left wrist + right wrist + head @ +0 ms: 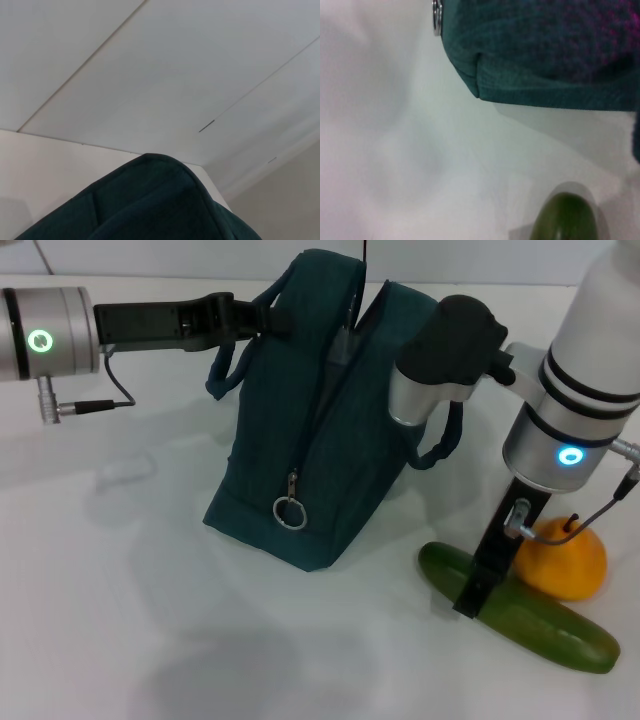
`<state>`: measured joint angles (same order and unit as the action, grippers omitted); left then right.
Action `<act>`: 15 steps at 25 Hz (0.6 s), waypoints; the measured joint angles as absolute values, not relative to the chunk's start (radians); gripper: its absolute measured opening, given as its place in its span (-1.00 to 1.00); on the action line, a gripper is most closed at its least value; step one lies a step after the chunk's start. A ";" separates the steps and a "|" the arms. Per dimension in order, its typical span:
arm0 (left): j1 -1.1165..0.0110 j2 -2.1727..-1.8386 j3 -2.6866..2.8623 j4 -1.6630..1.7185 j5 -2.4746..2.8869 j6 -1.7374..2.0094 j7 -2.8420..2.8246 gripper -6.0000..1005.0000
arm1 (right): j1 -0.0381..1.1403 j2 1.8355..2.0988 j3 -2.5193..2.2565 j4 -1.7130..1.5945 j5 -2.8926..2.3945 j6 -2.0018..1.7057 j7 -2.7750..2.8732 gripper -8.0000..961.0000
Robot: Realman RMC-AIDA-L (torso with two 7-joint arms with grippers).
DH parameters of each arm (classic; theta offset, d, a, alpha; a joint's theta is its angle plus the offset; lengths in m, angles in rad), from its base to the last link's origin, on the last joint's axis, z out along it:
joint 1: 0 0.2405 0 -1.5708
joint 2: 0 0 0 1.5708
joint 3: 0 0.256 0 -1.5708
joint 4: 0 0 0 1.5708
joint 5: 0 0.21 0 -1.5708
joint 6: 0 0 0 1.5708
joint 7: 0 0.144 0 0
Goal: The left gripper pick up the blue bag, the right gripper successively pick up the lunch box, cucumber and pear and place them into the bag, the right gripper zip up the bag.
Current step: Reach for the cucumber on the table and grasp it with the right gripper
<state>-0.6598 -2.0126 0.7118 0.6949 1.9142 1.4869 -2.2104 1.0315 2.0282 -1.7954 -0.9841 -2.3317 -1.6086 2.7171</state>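
Reaching down at 4 o'clock, the right gripper (478, 590) straddles the cucumber (520, 610), closure unclear; pear (563, 558) just behind. At 10 o'clock the left gripper (262, 318) pinches a handle of the blue bag (310, 430), upright on the white tabletop (120, 590).

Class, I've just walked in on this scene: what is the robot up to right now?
The left gripper holds the blue bag by a handle, keeping it upright on the white table. The right gripper is down at the cucumber, which lies beside the pear. No lunch box is visible outside the bag.
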 joint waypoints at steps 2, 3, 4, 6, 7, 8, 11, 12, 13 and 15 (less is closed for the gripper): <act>-0.661 -2.013 0.712 0.695 1.914 1.487 -2.210 -0.90 | 1.027 2.028 -1.803 -0.984 -2.328 -1.605 2.717 0.78; -0.662 -2.013 0.712 0.695 1.914 1.486 -2.210 -0.90 | 1.024 2.028 -1.807 -0.984 -2.327 -1.603 2.717 0.78; -0.662 -2.013 0.712 0.695 1.914 1.486 -2.210 -0.90 | 1.022 2.028 -1.811 -0.984 -2.327 -1.602 2.718 0.78; -0.662 -2.013 0.712 0.695 1.915 1.486 -2.210 -0.90 | 1.020 2.028 -1.821 -0.983 -2.327 -1.599 2.718 0.78; -0.662 -2.013 0.712 0.695 1.915 1.486 -2.210 -0.90 | 1.020 2.028 -1.825 -0.983 -2.327 -1.598 2.719 0.78; -0.663 -2.013 0.712 0.695 1.915 1.486 -2.210 -0.90 | 1.020 2.028 -1.832 -0.983 -2.327 -1.595 2.721 0.77; -0.664 -2.013 0.712 0.695 1.915 1.486 -2.210 -0.90 | 1.020 2.028 -1.847 -0.983 -2.327 -1.593 2.723 0.74; -0.664 -2.013 0.712 0.695 1.915 1.486 -2.210 -0.90 | 1.020 2.028 -1.851 -0.983 -2.327 -1.593 2.724 0.73; -0.664 -2.013 0.712 0.695 1.915 1.486 -2.210 -0.90 | 1.020 2.028 -1.854 -0.983 -2.327 -1.592 2.725 0.72; -0.663 -2.012 0.712 0.695 1.915 1.486 -2.210 -0.90 | 1.020 2.028 -1.861 -0.983 -2.327 -1.592 2.728 0.71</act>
